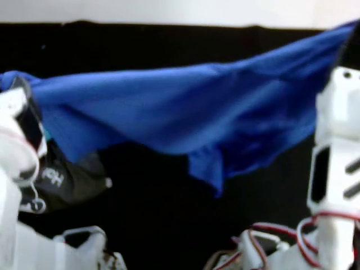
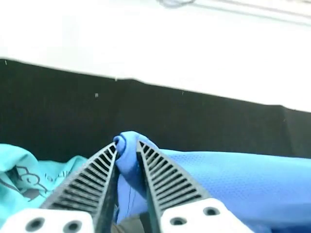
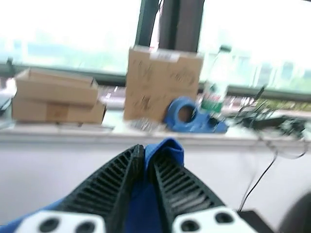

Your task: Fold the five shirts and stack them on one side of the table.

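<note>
Shirt (image 1: 185, 112) stretched left to right, right end higher, left gripper (image 2: 127, 151) and right gripper (image 3: 147, 162) each pinching an end; hem sags mid-span over black table (image 1: 163, 230).

Held shirt (image 1: 185, 112): hung spread above the table (image 1: 157, 225), strung between the two arms, with a flap drooping below its middle.
Left gripper (image 2: 127, 144): was clamped on the shirt's left end.
Right gripper (image 3: 147, 154): was clamped on its right end.
Second shirt (image 2: 29, 170): lay on the table just beside the left gripper.
Other garment (image 1: 73, 180): lay under the held shirt's left part.
</note>
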Controlling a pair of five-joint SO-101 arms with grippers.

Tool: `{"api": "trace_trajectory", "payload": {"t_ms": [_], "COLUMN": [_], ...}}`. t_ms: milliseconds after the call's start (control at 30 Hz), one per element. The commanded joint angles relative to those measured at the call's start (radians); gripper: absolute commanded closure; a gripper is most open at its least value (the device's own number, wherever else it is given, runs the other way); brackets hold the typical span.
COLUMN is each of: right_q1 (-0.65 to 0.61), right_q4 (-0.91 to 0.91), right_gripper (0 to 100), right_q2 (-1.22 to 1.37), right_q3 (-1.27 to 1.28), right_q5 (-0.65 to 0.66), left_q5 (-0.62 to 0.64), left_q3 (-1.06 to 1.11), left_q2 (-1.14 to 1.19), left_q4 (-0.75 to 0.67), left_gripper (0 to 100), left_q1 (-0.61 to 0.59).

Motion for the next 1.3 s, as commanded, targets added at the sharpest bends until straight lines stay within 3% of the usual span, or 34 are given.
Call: {"api": "trace_trajectory", "payload": {"t_ms": [0,300,600,967,1100,1267], "right_q1": [0.027,0.031,0.099,0.099,0.099,0.099], "right_q4": [-0.03,-0.185,-0.22,-0.285,-0.326,-0.32], "right_gripper": [99.3,99.3,99.3,99.3,99.3,99.3], "right_q2": [0.013,0.096,0.213,0.012,-0.015,-0.015], "right_q3": [-0.039,-0.044,-0.048,-0.048,-0.044,-0.039], "right_q5": [0.025,0.178,0.189,0.196,0.258,0.258], "left_q5": [-0.005,-0.005,-0.005,-0.005,-0.005,-0.005], "left_q3": [-0.013,0.165,0.277,0.191,0.196,0.309], "left_q2": [-0.005,0.025,0.019,-0.147,-0.17,-0.176], "left_q4": [0.0,-0.002,-0.124,-0.121,-0.12,-0.121], "left_gripper": [99,99,99,99,99,99], "left_q1": [-0.008,0.074,0.099,0.099,0.099,0.099]}}
